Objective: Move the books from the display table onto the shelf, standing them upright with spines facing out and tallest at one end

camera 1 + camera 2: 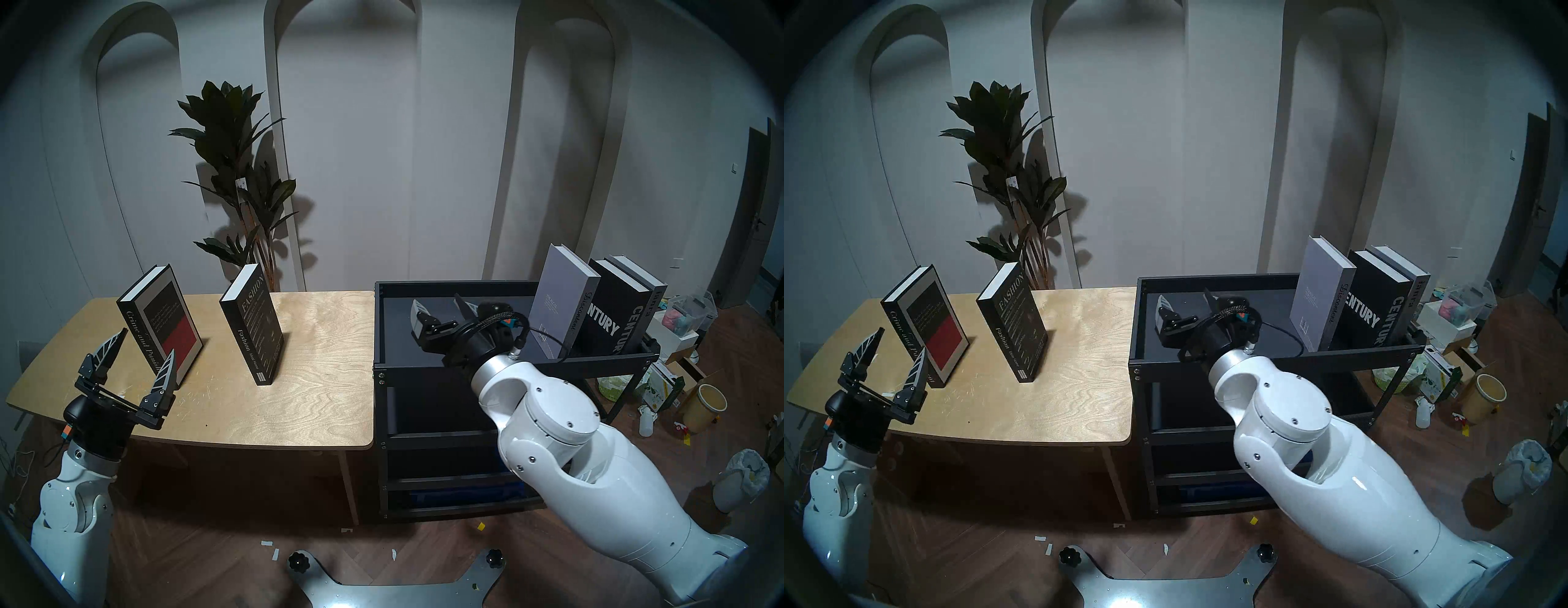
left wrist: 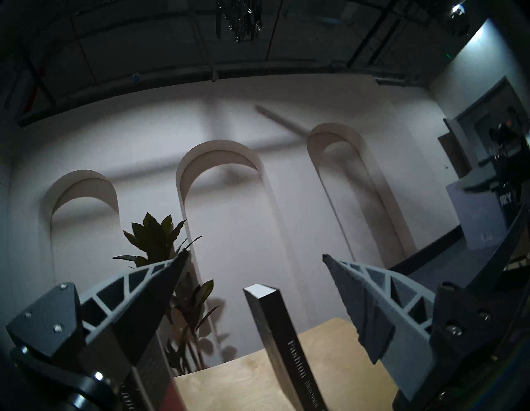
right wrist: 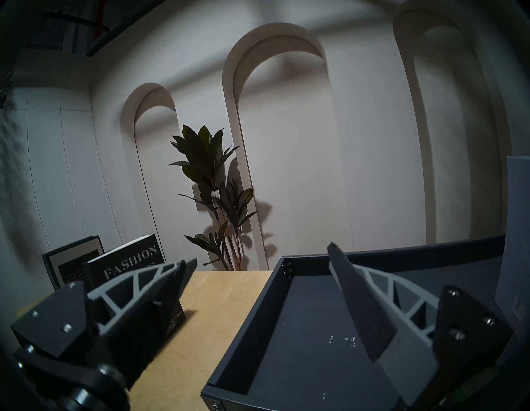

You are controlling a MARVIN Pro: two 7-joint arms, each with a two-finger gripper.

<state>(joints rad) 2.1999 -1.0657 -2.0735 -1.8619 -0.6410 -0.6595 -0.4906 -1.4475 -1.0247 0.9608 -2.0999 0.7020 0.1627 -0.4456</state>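
Two books left on the desk (image 1: 297, 407): Crime and Punishment (image 1: 163, 325) w/ left tool (image 1: 135, 361) wide, empty just beside it; Fashion (image 1: 253, 325) beyond. Right tool (image 1: 441, 312) wide, empty over shelf (image 1: 428, 370). Risk: a finger clips the standing book, toppling it.

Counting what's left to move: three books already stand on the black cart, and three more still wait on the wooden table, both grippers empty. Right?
Not quite: only two wait on the wooden table, Crime and Punishment and Fashion, as the head view shows. Three books do stand on the black cart; left gripper and right gripper are empty.
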